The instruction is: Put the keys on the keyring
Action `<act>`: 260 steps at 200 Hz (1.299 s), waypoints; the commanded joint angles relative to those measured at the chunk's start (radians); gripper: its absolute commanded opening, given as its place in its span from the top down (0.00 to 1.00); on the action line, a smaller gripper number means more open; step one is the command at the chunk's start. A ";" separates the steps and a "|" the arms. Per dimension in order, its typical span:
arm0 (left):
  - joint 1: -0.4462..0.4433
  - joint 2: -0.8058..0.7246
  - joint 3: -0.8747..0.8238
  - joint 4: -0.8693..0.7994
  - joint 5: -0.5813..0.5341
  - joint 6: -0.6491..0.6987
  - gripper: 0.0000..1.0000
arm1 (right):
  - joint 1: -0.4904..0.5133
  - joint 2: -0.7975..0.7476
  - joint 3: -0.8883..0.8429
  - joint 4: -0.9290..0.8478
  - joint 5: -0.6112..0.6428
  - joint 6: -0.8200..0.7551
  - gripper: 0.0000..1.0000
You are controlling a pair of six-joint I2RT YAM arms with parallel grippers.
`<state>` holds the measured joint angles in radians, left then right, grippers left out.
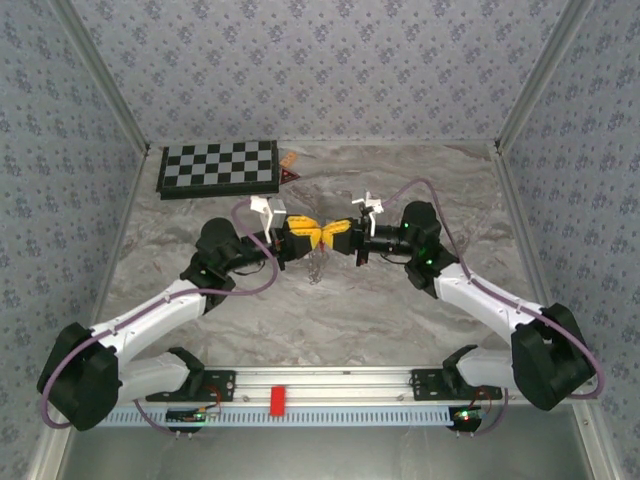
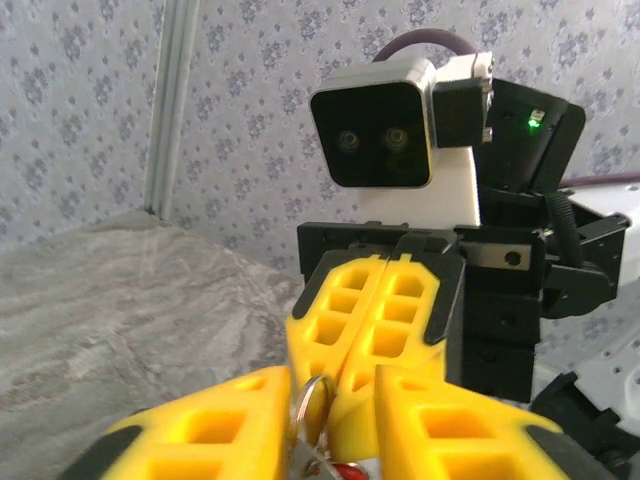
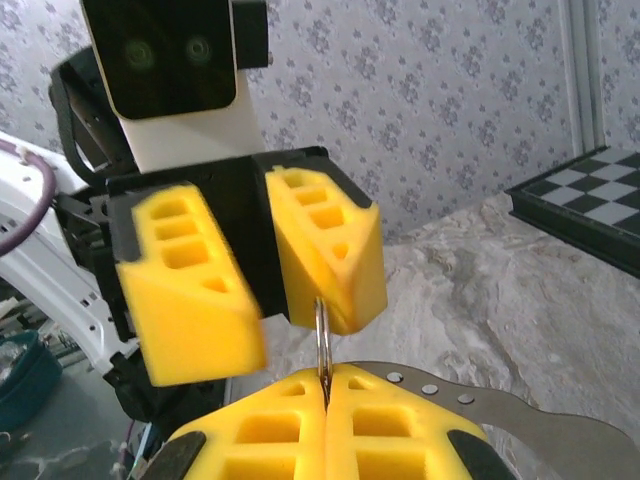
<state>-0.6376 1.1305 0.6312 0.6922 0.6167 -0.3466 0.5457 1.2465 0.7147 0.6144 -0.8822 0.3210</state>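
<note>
Two grippers meet nose to nose above the middle of the desk. The right gripper (image 3: 325,388) has its yellow fingers pressed together, pinching the thin silver keyring (image 3: 322,340) edge-on in the seam between them. The left gripper (image 2: 332,388) faces it with its fingers apart. The keyring stands upright in that gap, close against one finger's inner side, and I can't tell whether the other finger touches it. A speck of red (image 2: 345,470) shows at the foot of the ring in the left wrist view, too cropped for me to say it is the key. Seen from above, a short chain (image 1: 316,268) hangs from the joined grippers toward the marble-patterned desk (image 1: 350,320). Farther off, a chessboard (image 1: 218,167) lies near the far left corner with an orange-brown triangular piece (image 1: 290,160) just beside it. A red block (image 1: 277,399) sits on the rail (image 1: 350,385) between the arm bases.
</note>
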 commanded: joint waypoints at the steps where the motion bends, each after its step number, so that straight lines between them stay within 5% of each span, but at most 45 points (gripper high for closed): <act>1: 0.024 -0.046 0.022 -0.014 0.037 0.012 0.66 | -0.003 -0.031 0.067 -0.221 -0.023 -0.152 1.00; 109: 0.050 -0.101 0.053 -0.394 0.111 0.269 0.67 | 0.017 -0.005 0.257 -0.806 0.063 -0.523 1.00; 260: 0.050 0.008 0.122 -0.571 0.138 0.409 0.69 | 0.072 0.048 0.313 -0.937 0.127 -0.619 1.00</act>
<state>-0.5953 1.1286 0.7059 0.1555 0.7204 0.0216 0.6086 1.2850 0.9920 -0.3122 -0.7540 -0.2790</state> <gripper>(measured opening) 0.315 0.040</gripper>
